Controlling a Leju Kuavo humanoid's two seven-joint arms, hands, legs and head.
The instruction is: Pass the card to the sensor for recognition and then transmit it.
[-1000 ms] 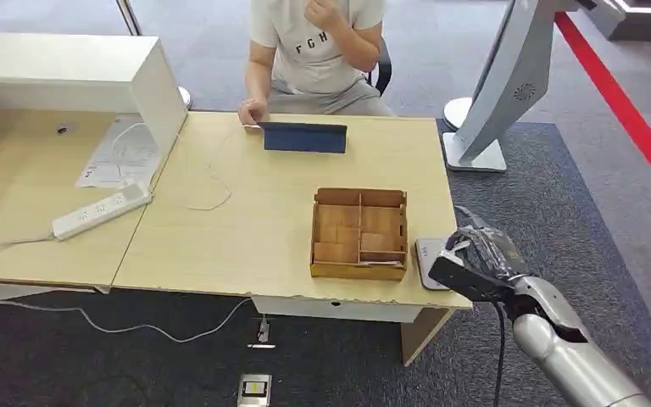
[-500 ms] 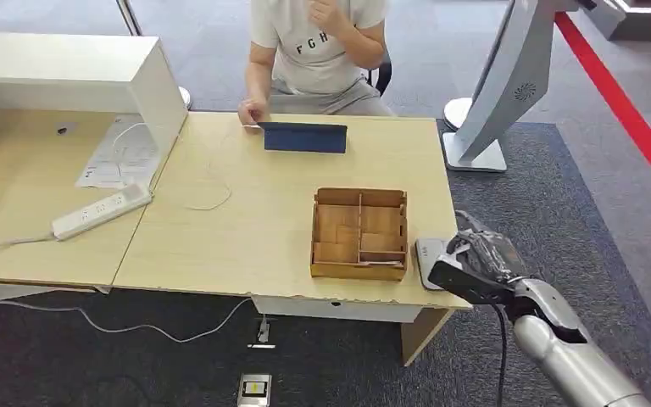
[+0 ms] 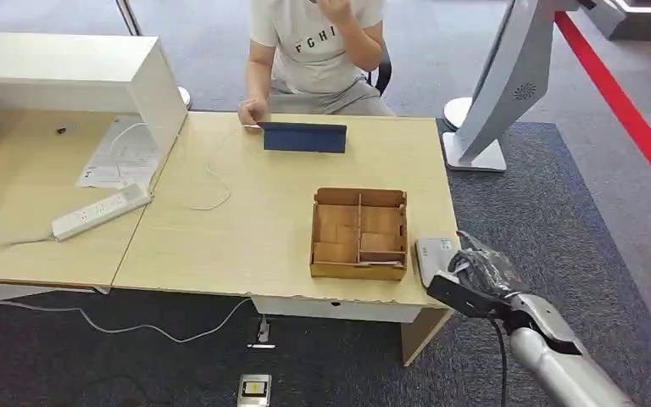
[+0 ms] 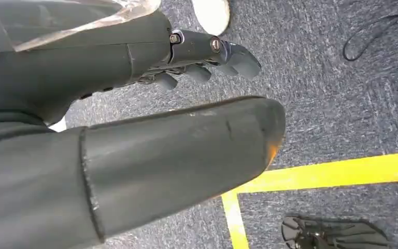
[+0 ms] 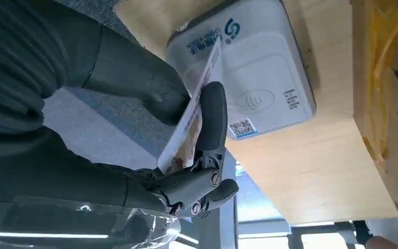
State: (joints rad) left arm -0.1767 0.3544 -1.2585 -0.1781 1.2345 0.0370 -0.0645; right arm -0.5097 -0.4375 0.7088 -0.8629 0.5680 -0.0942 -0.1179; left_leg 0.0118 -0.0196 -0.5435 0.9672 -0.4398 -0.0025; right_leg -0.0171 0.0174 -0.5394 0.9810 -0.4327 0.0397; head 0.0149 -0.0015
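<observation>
moved: the right hand (image 3: 475, 273) has come down toward the reader at the counter corner since a second ago, uncovering more of the flat white card reader with a contactless mark (image 3: 435, 254); the person across the counter has shifted a raised hand a little.
right hand: pinching the thin white printed card (image 5: 193, 111) between the thick thumb and a dark finger, card standing on edge.
card place: in the right hand, held just beside the reader at the counter's near right corner; from the right wrist view its far edge overlaps the reader's face, though i cannot tell if it touches.
card look: thin, stiff, pale, with small print and a coloured patch on one face; it looks slightly bowed in the pinch.
left hand: (image 4: 207, 57) hanging over the carpet, fingers open, holding nothing.
risk: held edge-on, the card may not read; it likely needs laying flatter over the mark.
risk two: the pinch is narrow, so a knock on the reader could twist the card loose onto the floor.
nearby: a brown divided wooden tray (image 3: 359, 232) sits just beside the reader on the light wooden counter (image 3: 246, 229).
</observation>
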